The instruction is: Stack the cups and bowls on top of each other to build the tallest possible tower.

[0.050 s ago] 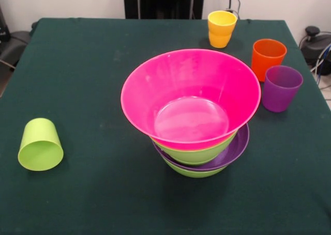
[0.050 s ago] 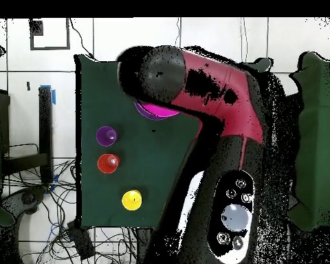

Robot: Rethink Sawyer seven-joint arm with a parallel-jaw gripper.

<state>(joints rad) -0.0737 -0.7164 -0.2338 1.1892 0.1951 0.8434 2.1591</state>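
The tower stands in the middle of the table [image 1: 98, 64]. The wide pink bowl [image 1: 191, 90] is uppermost, over a lime green bowl [image 1: 199, 153], a shallow purple bowl [image 1: 239, 146] and another lime green bowl [image 1: 194, 172]. In the overhead view only a sliver of the pink bowl [image 2: 157, 110] shows under the red and black arm [image 2: 216, 89]. A lime green cup [image 1: 40, 144] lies on its side at the left. Upright at the right are the yellow-orange cup [image 1: 221, 28] [image 2: 131, 200], the orange cup [image 1: 267, 58] [image 2: 108, 163] and the purple cup [image 1: 281, 88] [image 2: 106, 135]. Neither view shows the gripper.
Dark green cloth covers the table. Cables and a black device [image 1: 315, 44] lie off its right edge in the front view. In the overhead view the arm hangs over the tower and hides that side of the table.
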